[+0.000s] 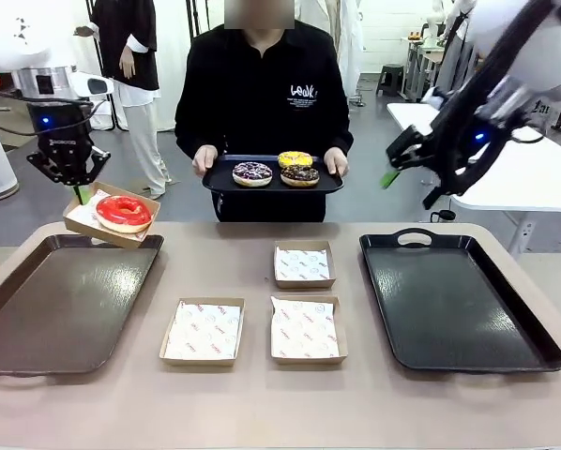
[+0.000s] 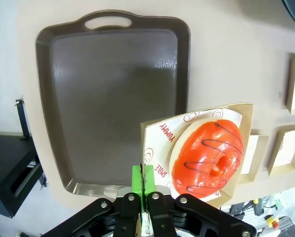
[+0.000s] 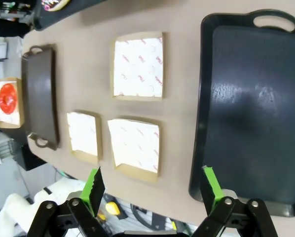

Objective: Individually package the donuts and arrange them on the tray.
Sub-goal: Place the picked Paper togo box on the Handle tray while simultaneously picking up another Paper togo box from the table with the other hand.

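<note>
1. Nearest, the near-left box (image 1: 203, 330) and near-right box (image 1: 305, 328), paper-lined and empty, side by side on the table, with the far box (image 1: 304, 265) just behind. Light and loose, so liable to skid or flip if clipped by a passing arm.
2. To either side, the brown tray (image 1: 55, 300) and the black tray (image 1: 449, 291). Raised rims, apt to catch a box lowered too near the edge and leave it perched crooked.
3. Above the brown tray's far corner, the left gripper (image 2: 143, 180), clamped fully shut on one thin wall of the held box (image 1: 107, 233) carrying the red donut (image 1: 124, 212). Hanging tilted from that single pinch, so could pivot or slip from the pads. Could also spill the glossy donut toward the low side if swung or released quickly.
4. High over the black tray's side, the right gripper (image 3: 151, 190), spread wide, holding nothing. Little risk unless brought down carelessly.
5. Farthest, past the table edge, the person (image 1: 262, 103) holding a serving tray (image 1: 271, 188) with the purple donut (image 1: 252, 172), yellow donut (image 1: 295, 158) and chocolate donut (image 1: 300, 174). Not yet packaged, and probably beyond an easy reach unless offered closer.
</note>
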You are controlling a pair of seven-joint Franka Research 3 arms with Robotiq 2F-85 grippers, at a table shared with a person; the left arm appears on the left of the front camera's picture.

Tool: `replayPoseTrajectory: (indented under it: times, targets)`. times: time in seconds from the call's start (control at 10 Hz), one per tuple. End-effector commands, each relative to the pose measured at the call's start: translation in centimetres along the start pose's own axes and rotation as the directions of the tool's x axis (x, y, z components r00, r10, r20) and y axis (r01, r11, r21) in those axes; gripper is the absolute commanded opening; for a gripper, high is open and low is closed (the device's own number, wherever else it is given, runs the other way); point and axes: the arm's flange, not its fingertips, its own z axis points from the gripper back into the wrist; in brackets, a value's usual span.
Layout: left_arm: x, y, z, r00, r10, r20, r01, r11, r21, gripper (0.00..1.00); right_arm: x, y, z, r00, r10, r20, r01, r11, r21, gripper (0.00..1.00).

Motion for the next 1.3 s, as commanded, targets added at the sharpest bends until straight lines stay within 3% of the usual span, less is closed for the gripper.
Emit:
replayPoseTrajectory:
  times: [0.0,1.0,1.2]
  targets:
    - [-0.7,1.2,-0.9,0.999,-0.03,0.03,0.029,0.999,0.021,0.01,1.6,2.2,-0.8,1.0,0.006,0.002,-0.006,0.999,-0.053,1.0]
    - [-0.1,1.0,-1.1,1.0,-0.016,0.003,0.016,1.0,-0.001,0.01,1.1,1.2,-1.1,1.0,0.012,-0.002,-0.012,1.0,-0.02,1.0]
    - [1.3,2.2,-2.5,1.0,-0.028,0.01,0.028,1.0,-0.012,0.01,2.2,3.3,-3.5,0.999,0.028,0.028,-0.022,0.98,-0.2,1.0]
